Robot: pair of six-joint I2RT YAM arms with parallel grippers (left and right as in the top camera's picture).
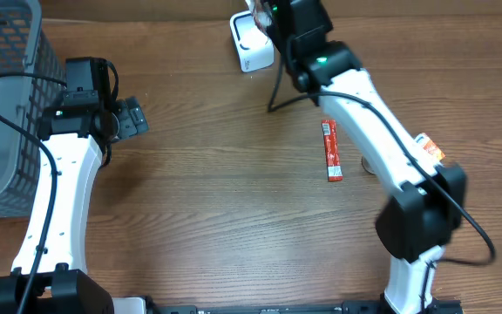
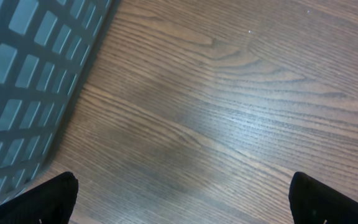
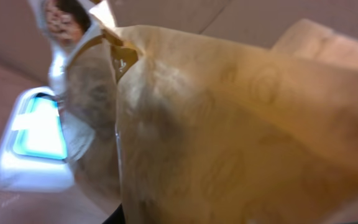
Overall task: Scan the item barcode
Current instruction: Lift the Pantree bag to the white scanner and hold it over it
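Note:
A tan snack packet (image 3: 229, 124) fills the right wrist view and hides the fingers that hold it. My right gripper (image 1: 268, 13) is shut on the packet at the far edge of the table, just above the white barcode scanner (image 1: 251, 44). The scanner's window (image 3: 39, 134) glows blue to the left of the packet. From overhead only a sliver of the packet (image 1: 249, 9) shows beside the gripper. My left gripper (image 1: 133, 118) stands wide open over bare wood, with its black fingertips (image 2: 55, 199) far apart and nothing between them.
A grey mesh basket (image 1: 7, 105) stands at the far left, close to the left gripper; its wall (image 2: 23, 81) shows in the left wrist view. A red stick packet (image 1: 330, 150) lies right of centre. An orange-and-white item (image 1: 430, 148) lies partly under the right arm.

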